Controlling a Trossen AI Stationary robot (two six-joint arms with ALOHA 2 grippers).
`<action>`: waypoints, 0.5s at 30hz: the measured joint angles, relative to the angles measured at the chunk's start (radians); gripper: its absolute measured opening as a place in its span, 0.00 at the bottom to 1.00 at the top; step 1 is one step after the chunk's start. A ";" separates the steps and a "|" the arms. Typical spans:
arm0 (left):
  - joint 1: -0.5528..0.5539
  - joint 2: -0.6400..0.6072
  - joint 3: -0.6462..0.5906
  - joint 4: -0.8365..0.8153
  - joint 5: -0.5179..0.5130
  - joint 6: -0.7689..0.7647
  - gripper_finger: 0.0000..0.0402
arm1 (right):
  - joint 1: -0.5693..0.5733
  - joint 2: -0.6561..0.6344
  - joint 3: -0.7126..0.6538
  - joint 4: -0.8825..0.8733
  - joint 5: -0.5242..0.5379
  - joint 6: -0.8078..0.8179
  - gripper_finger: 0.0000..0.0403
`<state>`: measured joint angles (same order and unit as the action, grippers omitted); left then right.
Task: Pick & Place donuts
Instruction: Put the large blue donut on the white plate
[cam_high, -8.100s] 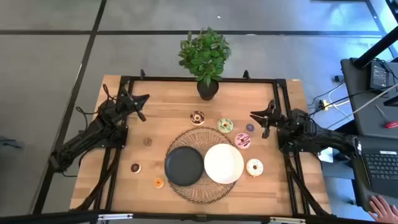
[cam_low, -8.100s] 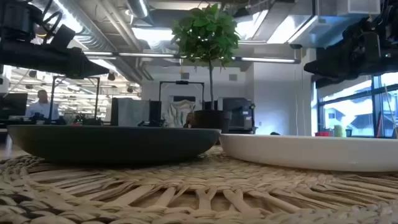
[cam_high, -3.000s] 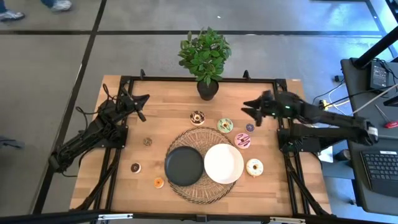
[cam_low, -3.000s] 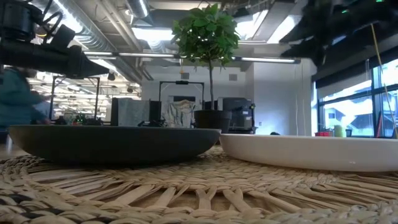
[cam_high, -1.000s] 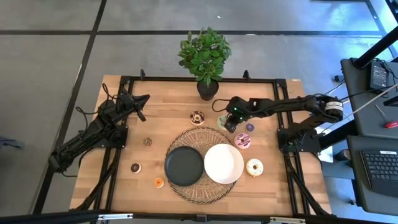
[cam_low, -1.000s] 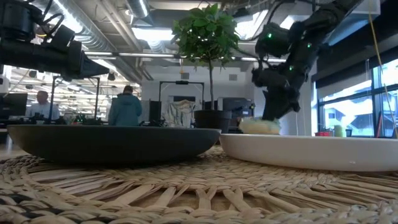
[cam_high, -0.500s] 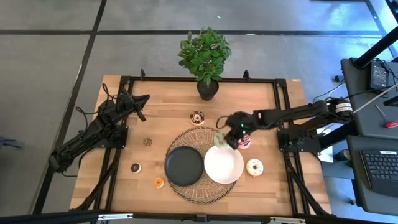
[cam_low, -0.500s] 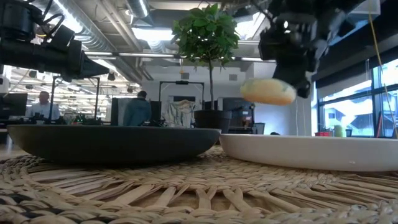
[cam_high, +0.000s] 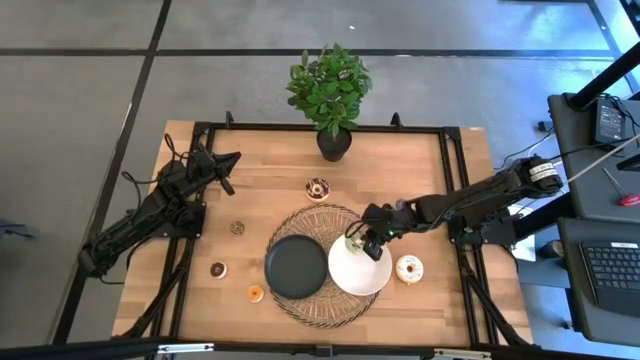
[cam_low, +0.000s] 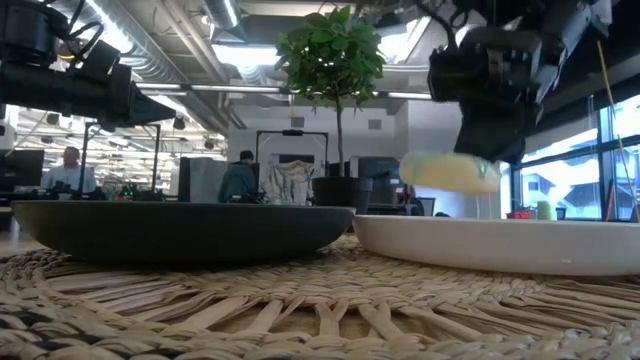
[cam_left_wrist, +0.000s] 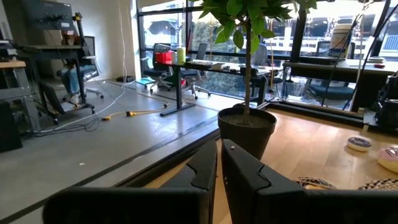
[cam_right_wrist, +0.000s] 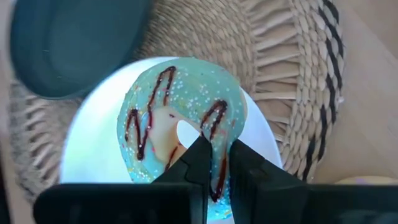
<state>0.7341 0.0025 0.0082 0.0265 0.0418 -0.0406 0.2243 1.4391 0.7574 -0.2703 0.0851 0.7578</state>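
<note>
Right wrist view has the right gripper clamped on the rim of the green-iced ring donut with dark drizzle, hanging just over the round white plate, so it's the placing step and next it should lower and let go.

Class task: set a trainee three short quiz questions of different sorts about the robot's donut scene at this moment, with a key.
1. True or false: the right gripper holds the green donut above the white plate.
2. Which plate has no donut over it? A) black plate B) white plate
3. Fill in: both plates rest on a woven ____.

Key: 1 true; the donut has not touched down in the low view. 2 A. 3 mat. The left gripper waits shut at the table's left edge.
</note>
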 joint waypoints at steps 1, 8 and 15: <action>0.000 0.000 0.000 0.000 0.000 0.000 0.05 | 0.000 0.012 0.000 0.001 0.000 0.000 0.10; 0.000 0.000 0.000 0.000 0.000 0.000 0.05 | -0.001 0.064 0.000 0.007 0.000 -0.001 0.11; 0.000 0.000 0.000 0.000 -0.003 0.001 0.05 | -0.001 0.083 0.000 0.008 -0.037 -0.003 0.12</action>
<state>0.7341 0.0025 0.0082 0.0265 0.0385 -0.0399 0.2230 1.5218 0.7574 -0.2621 0.0478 0.7550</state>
